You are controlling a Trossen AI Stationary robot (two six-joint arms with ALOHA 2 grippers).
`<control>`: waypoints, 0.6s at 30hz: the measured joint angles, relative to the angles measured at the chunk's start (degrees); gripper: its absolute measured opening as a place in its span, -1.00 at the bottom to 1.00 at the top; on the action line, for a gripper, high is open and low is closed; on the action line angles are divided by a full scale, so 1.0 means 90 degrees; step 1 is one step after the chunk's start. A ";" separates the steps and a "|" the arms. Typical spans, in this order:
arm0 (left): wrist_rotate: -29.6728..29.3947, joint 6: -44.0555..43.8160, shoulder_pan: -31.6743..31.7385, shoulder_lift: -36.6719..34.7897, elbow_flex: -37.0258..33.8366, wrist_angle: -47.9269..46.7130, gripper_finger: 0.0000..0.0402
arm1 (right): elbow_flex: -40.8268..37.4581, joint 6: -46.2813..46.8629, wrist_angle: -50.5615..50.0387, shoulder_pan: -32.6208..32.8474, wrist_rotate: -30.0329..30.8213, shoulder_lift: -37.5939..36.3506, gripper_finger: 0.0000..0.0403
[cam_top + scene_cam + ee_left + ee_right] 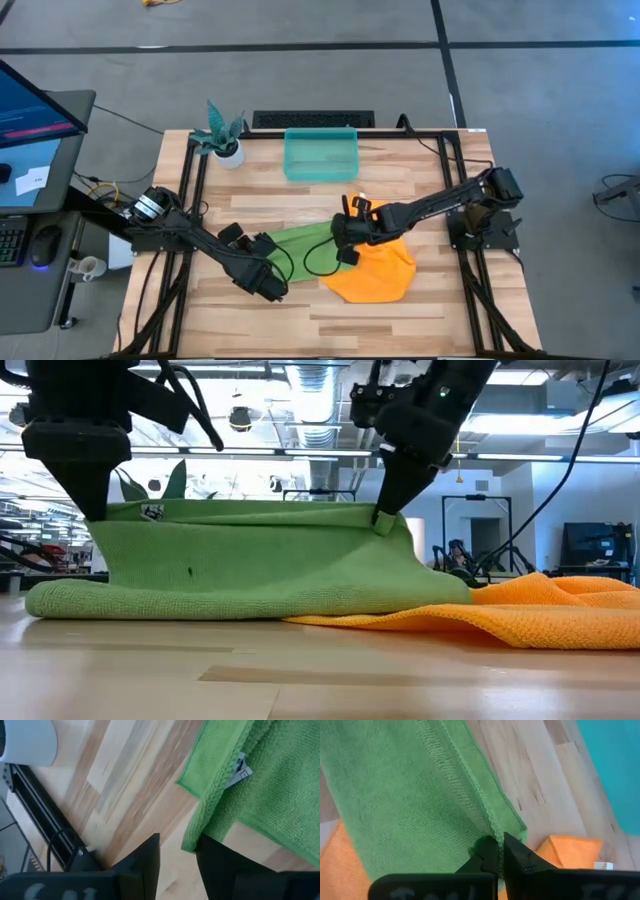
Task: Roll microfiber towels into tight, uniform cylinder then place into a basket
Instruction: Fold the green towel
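- High view: lime green towel spread at the middle of the table, overlapping the bright orange towel, which lies crumpled just toward the right and front.
- Low view: green towel lifted along its upper edge, hanging as a curtain between the two grippers, lower edge resting on the wood; small white label near the left-hand corner; orange towel flat on the table, tucked under the green one's edge.
- Basket at the back of the table, teal and translucent, well apart from both towels, beside a white pot with a teal plant.
- Right wrist view: right gripper pinched tight on the hemmed edge of the green towel, stitched border running straight into the closed fingers; orange cloth and a teal corner of the basket beyond.
- Left wrist view: left gripper with fingers parted, a clear gap between them; corner of the green towel just beside the inner face of one finger, not clamped; label visible on the hem.
- Left arm stretched from the table's left edge toward the front centre, gripper pointing down at the green towel's left corner.
- Right arm reaching from the right side across to the middle, gripper angled down over the seam where green meets orange.
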 joint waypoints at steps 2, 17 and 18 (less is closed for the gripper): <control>0.0023 -0.0005 -0.0012 0.0000 0.0000 0.0000 -0.42 | 0.0000 -0.0104 0.0012 -0.0085 -0.0114 0.0000 -0.82; -0.0262 0.0088 -0.0019 0.0002 0.0003 -0.0181 -0.42 | 0.0000 -0.0327 0.0011 -0.0408 -0.0344 0.0000 -0.09; -0.0310 0.0104 -0.0014 0.0002 0.0005 -0.0180 -0.42 | 0.0000 -0.0323 0.0010 -0.0442 -0.0342 0.0000 -0.05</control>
